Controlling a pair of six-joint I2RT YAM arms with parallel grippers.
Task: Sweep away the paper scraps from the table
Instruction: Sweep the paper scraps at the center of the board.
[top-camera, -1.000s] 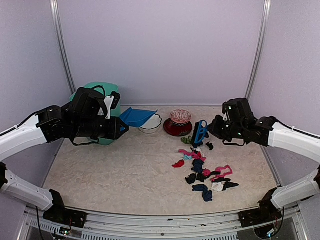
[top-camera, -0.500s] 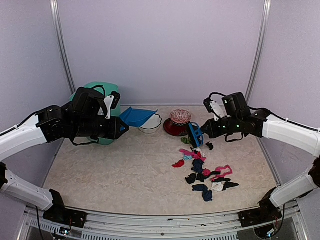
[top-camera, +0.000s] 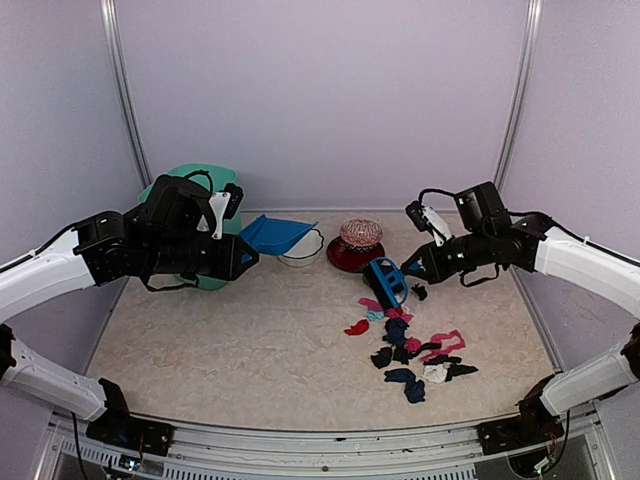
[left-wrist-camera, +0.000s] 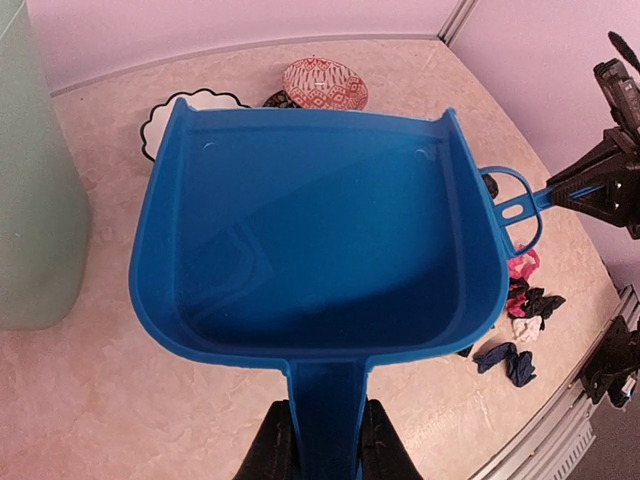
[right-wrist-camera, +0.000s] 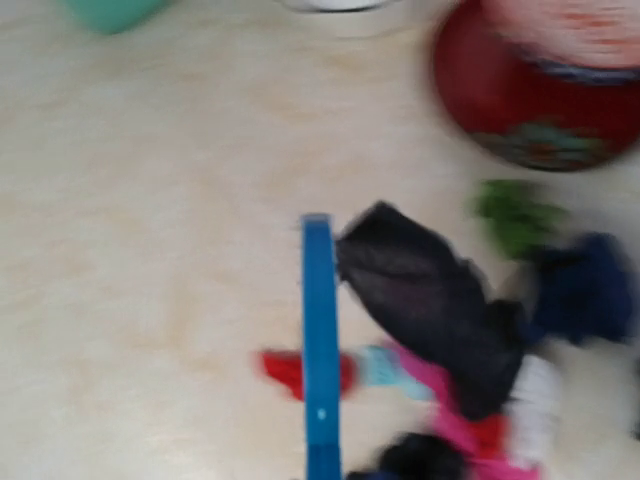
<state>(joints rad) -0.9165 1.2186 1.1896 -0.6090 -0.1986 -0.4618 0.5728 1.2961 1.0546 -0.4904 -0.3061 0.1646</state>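
- The table (top-camera: 250, 340) fills the lower half of the overhead view. Its left and centre are bare, and all the litter lies right of centre.
- The dustpan (left-wrist-camera: 320, 230) is held by my left gripper (left-wrist-camera: 322, 452), which is clenched on its handle at the bottom edge of the left wrist view. The pan is empty. In the overhead view it hangs above the table, left of centre and near the white dish (top-camera: 300, 256), well apart from the litter.
- The brush (top-camera: 385, 281) is held by my right gripper (top-camera: 420, 265), which is clamped on its handle. The brush sits just right of centre in the overhead view, at the upper edge of the litter and just below the red bowl (top-camera: 358, 257).
- The right wrist view is blurred. The handle shows there as a blue bar rising from the bottom edge, and I cannot tell whether the bristles meet the surface.
- The paper scraps (top-camera: 412, 352) lie in a loose cluster on the table, lower right of centre in the overhead view. They are mostly black, with pink, red, white and blue among them, and none are in the pan.
- Step in hand, as I judge it: the sweep is only opening, with both tools gripped and nothing collected.
- The next move calls for bringing the pan across to the cluster's left side with its lip flat on the table. The brush then has to draw the scraps leftward into the pan, with short strokes so the light wads do not scatter.
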